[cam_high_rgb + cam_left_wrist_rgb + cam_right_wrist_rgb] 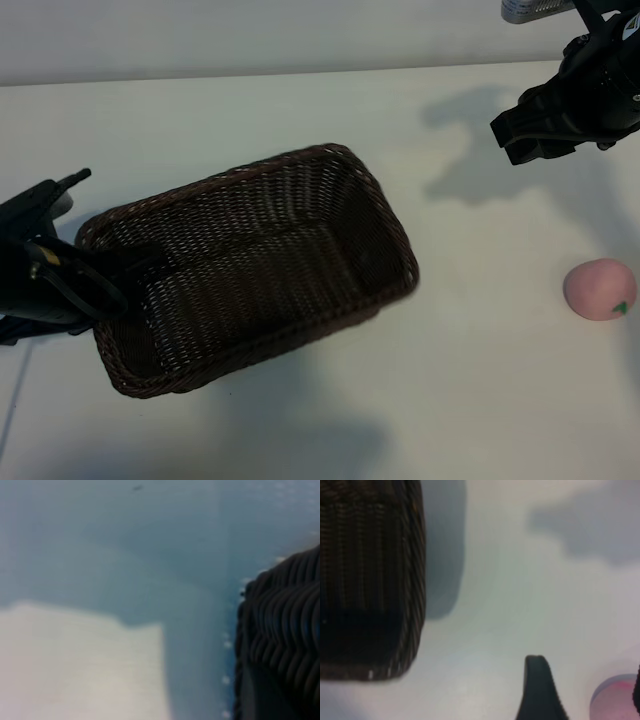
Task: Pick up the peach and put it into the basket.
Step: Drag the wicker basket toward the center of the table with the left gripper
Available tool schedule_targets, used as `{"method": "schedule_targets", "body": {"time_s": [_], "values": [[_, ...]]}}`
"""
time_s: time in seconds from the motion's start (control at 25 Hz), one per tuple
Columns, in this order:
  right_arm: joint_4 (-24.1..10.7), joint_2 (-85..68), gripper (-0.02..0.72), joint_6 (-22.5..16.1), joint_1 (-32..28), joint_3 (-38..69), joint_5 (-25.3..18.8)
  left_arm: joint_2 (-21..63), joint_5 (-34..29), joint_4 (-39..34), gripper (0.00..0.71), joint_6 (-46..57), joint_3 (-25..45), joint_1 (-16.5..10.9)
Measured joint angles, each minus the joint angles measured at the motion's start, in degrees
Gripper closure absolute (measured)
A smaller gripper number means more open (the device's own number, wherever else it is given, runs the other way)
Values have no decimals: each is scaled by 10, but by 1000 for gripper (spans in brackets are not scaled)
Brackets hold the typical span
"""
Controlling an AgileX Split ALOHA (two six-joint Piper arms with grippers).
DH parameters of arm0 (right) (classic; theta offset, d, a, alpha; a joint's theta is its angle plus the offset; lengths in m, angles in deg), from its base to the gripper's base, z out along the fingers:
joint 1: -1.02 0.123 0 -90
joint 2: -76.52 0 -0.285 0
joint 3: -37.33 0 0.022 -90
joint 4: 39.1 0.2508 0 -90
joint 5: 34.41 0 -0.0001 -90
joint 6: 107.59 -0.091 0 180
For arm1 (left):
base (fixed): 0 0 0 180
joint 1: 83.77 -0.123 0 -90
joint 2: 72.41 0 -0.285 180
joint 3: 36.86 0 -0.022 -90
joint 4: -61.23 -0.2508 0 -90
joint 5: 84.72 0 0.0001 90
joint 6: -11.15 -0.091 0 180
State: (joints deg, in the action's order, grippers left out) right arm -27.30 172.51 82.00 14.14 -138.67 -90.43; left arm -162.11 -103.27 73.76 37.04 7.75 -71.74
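Wicker basket (300,200) holds nothing; your left gripper (135,268) fingers clamp its rim. Right gripper (585,690) fingers open above peach (600,289) on desk (480,380).

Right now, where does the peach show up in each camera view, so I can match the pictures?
Exterior view: the peach lies on the white table at the right edge, apart from the basket.
Left wrist view: not in it; only a corner of the basket and table.
Right wrist view: a pink sliver in the lower right corner.
Shared landmark: the dark woven basket appears in all three views.
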Motion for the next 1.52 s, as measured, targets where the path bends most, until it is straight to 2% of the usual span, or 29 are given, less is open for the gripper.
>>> {"method": "schedule_targets", "body": {"time_s": [0.12,0.32,0.4,0.6,0.76,0.96,1.16,1.32,1.52], "values": [[0,0,246,0,0,0,0,26,0,59,550,-70,3,-8],[0,0,246,0,0,0,0,64,3,180,550,-182,4,-39],[0,0,246,0,0,0,0,67,-4,207,550,-232,-1,-52],[0,0,246,0,0,0,-2,28,-78,195,550,-302,-85,-86],[0,0,246,0,0,0,-2,-37,-118,174,550,-316,-184,-92],[0,0,246,0,0,0,-2,-117,-137,168,550,-320,-279,-70],[0,0,246,0,0,0,-3,-198,-139,167,550,-318,-350,-18],[0,0,246,0,0,0,-3,-254,-139,168,550,-312,-378,5],[0,0,246,0,0,0,-3,-309,-128,168,550,-308,-386,13]]}}
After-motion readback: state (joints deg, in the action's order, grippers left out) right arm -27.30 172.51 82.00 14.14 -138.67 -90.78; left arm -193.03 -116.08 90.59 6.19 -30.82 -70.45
